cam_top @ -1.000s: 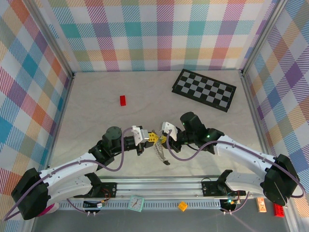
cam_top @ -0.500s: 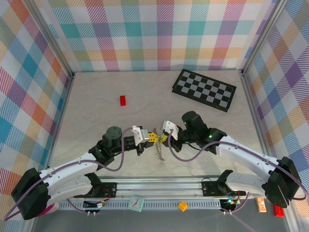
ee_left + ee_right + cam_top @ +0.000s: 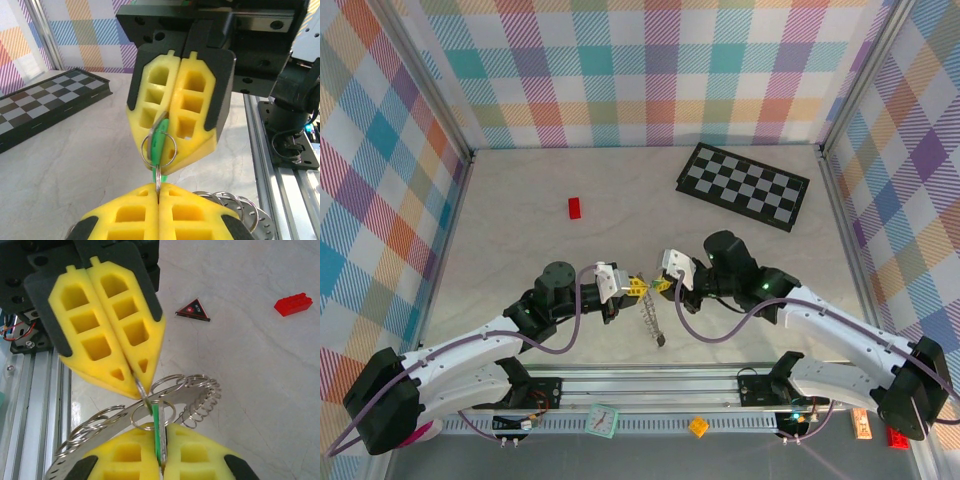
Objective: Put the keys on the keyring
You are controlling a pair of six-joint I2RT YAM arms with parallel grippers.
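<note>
— Entry: keyring [image 3: 650, 318]. Location and handling are requested.
— It is hung toward 6 o'clock from both pincers, above the desk [image 3: 520, 230]. It is judged light, stiff and slippery. It is best taken at one ring wire, where the left pincer [image 3: 636, 287] is clamped.
— Counts?
— One green key [image 3: 160, 142], judged stiff and thin, is pinched by its head in the closed right pincer [image 3: 660, 286]. One red brick [image 3: 575, 207] is listed at 10 o'clock, one chequered board [image 3: 744, 185] at 1 o'clock.
</note>
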